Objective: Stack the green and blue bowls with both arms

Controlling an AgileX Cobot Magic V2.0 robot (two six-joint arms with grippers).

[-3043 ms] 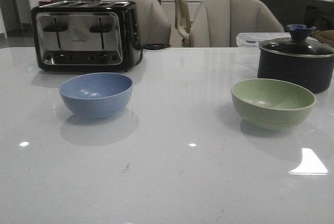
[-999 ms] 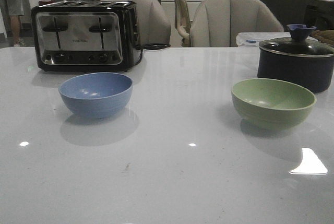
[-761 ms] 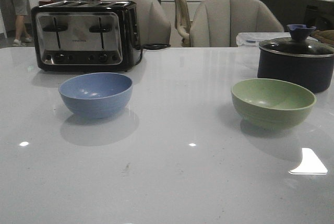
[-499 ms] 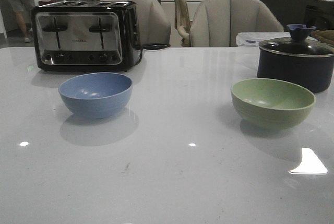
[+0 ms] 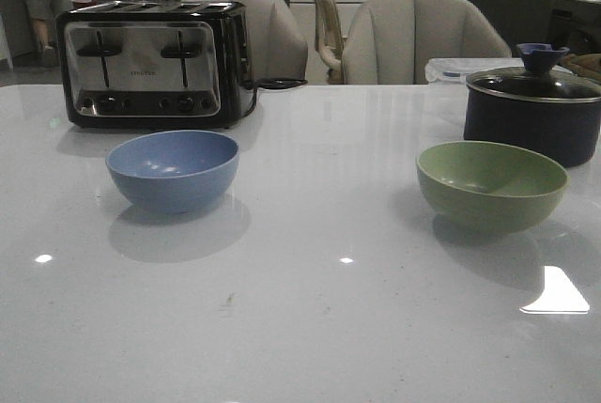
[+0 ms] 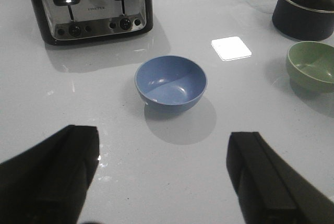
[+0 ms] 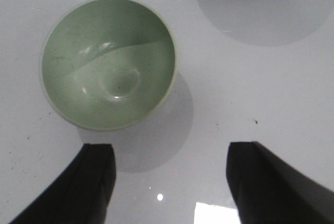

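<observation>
The blue bowl [image 5: 173, 169] and the green bowl [image 5: 491, 184] are seen well apart on the worktop [image 5: 319, 309], not moved since earlier, so no stacking is begun. Both the left gripper [image 6: 162, 182] and right gripper [image 7: 169, 182] are held with jaws apart.

home dining kitchen, toaster [image 5: 155, 63], lidded pot [image 5: 532, 112], upholstered chairs [image 5: 420, 38]
</observation>
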